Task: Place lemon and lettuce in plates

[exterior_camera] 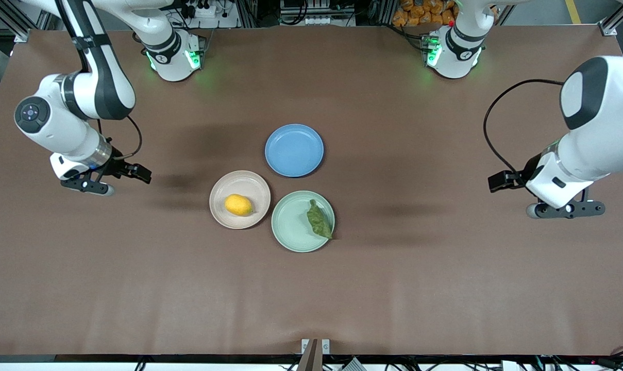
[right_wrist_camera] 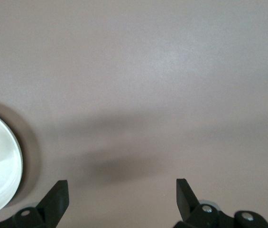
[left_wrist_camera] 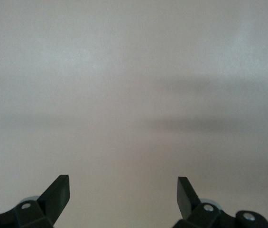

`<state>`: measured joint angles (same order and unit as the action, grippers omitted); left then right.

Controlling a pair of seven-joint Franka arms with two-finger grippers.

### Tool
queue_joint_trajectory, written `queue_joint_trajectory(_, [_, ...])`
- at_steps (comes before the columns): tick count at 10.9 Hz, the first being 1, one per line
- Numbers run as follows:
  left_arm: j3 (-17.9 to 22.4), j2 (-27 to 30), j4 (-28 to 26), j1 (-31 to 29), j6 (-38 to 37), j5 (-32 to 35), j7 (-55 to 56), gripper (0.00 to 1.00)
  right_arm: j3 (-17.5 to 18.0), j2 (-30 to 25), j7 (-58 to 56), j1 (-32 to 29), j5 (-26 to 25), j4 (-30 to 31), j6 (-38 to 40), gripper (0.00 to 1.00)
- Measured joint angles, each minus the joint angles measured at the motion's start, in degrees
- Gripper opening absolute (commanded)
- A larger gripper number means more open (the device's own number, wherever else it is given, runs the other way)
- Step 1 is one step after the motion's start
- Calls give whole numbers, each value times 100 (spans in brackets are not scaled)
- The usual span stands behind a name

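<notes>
Two of the three round shallow plates are filled. A small oval bright yellow lemon [exterior_camera: 238,205] lies in the pale beige-pink matte plate [exterior_camera: 223,185], a little off the plate's middle toward the front camera. Just beside that plate, toward the left arm's end of the table, sits the mint green matte plate [exterior_camera: 289,221], and the crinkled, dull dark green lettuce leaf [exterior_camera: 319,220] lies in it along the rim at the left arm's end, with its lower tip reaching over the plate's edge. A blue plate [exterior_camera: 294,150] stands farther from the front camera than both, close to them, with nothing in it. All three rest on the brown table [exterior_camera: 311,288].

The right gripper [exterior_camera: 96,187] hangs over bare table toward the right arm's end, well apart from the plates, fingers spread wide with nothing between them. The left gripper [exterior_camera: 566,209] hangs over bare table toward the left arm's end, likewise spread wide and empty.

In the right wrist view only a slice of the beige-pink plate [right_wrist_camera: 1,166] shows, cut off by the frame edge, with a sliver of yellow at that edge. The left wrist view shows only table [left_wrist_camera: 134,95] and that gripper's own fingertips [left_wrist_camera: 58,190]. From the front camera the grippers' fingertips are visible.
</notes>
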<state>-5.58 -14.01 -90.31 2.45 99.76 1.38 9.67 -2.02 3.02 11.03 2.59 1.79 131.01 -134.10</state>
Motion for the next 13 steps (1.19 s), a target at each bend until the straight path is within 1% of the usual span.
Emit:
queue_joint_trajectory(3, [14,172,215,3,-513,-1,-10,100,-6,-251,-1,-4,-2,185,38,100])
queue_joint_trajectory(6, [50,391,425,3,-959,-2,-158,100,-28,-532,-11,-66,-6,204,89,100])
queue_joint_trajectory(9, [52,499,605,4,-1252,-17,-177,100,-74,-1040,-150,-191,-15,196,205,100])
queue_joint_trajectory(11, [50,651,632,11,-1372,-22,-177,100,-71,-1301,-151,-191,-17,23,665,100])
queue_joint_trajectory(13, [51,792,635,17,-1441,-22,-177,100,-73,-1391,-149,-191,-18,-635,1586,100])
